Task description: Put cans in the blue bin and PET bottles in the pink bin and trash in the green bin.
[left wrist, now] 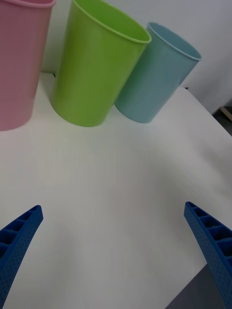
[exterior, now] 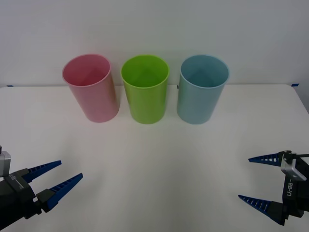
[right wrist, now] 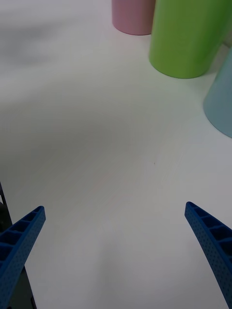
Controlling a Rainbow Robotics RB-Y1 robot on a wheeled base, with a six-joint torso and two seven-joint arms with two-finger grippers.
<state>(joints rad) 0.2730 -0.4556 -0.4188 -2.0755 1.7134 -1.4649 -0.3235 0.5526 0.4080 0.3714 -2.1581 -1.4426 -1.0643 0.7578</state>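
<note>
Three bins stand upright in a row at the far side of the white table (exterior: 154,164), close to the wall. The green bin (exterior: 145,88) is the middle one and serves as the landmark: the pink bin (exterior: 91,86) stands just beside it on the robot's left, the blue bin (exterior: 201,88) just beside it on the robot's right, with small gaps between them. All three open upward.

The left gripper (exterior: 63,175) hovers over the near edge of the table, well short of the green bin and off toward the pink bin's side. Its blue ribbed fingers (left wrist: 18,241) are spread wide apart and hold nothing; bare table lies between them.

The right gripper (exterior: 251,178) hangs at the near edge on the opposite side, well apart from the green bin and nearer the blue bin's side. Its fingers (right wrist: 212,246) are likewise parted and empty, pointing across the table toward the row of bins.
</note>
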